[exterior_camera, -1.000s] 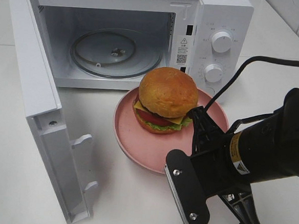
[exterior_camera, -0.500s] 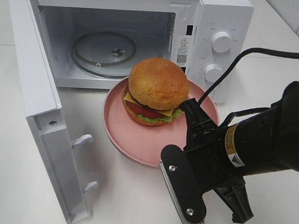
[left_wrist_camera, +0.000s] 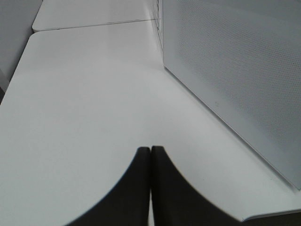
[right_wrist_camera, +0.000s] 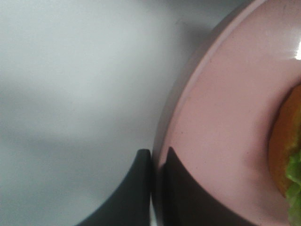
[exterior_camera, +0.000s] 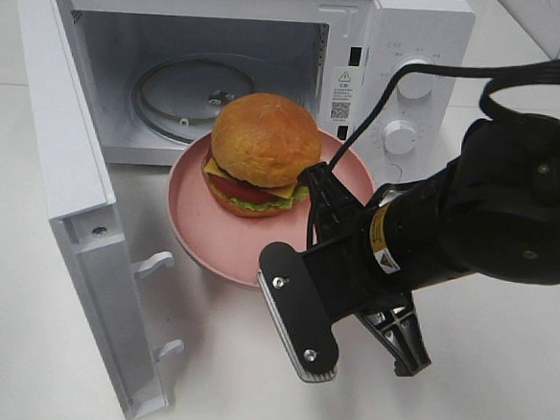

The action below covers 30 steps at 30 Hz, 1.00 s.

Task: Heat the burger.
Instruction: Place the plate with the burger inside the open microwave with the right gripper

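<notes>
The right jaws are clenched on the rim of the plate (exterior_camera: 201, 233), 1 tip on each side of it. The burger (exterior_camera: 263, 149) sits upright on the plate just beyond the jaws, untouched by them. Past it, the microwave (exterior_camera: 418, 27) stands with its door (exterior_camera: 63, 147) swung wide and its turntable (exterior_camera: 178, 88) bare. The plate's far edge overlaps the sill of the opening, so I judge the loading about halfway done. Still left are setting the plate on the turntable, letting go, closing the door and starting the heat. Whether the plate is lifted or sliding on the tabletop (exterior_camera: 21, 346) I cannot tell. Over the last second, plate, burger and right arm have shifted from in front of the dials toward the cavity. The left jaws are clenched on nothing, above bare tabletop, well apart from the plate.
</notes>
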Available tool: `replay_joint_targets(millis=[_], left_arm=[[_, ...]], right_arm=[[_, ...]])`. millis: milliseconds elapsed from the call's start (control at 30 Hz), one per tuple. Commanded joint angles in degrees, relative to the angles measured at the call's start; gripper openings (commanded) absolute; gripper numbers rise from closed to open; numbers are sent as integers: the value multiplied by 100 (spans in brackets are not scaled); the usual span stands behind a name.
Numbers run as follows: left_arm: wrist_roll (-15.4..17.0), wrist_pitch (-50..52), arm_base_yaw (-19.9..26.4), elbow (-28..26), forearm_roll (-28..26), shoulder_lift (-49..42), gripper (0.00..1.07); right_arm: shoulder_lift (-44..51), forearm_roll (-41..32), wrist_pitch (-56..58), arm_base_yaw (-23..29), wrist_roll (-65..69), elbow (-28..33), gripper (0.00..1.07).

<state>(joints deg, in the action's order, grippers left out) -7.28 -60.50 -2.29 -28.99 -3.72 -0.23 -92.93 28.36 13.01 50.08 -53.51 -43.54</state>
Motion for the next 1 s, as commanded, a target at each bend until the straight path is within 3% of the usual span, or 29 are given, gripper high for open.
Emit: replay_joint_targets(millis=[33,267,500,1000], left_arm=[[-11,80,11,11,-40,-120,0],[-11,80,11,11,-40,-120,0],[-11,80,11,11,-40,-120,0],[-11,80,11,11,-40,-120,0]], right_arm=[[-46,-57,-241,-11,-286,-241,0],[-424,-1358,-195,-17,-1564,-710,0],[-647,-1948,86,-103,-2240,-1094,0],[-647,-3541,602,-842,-3936,-1770,0]])
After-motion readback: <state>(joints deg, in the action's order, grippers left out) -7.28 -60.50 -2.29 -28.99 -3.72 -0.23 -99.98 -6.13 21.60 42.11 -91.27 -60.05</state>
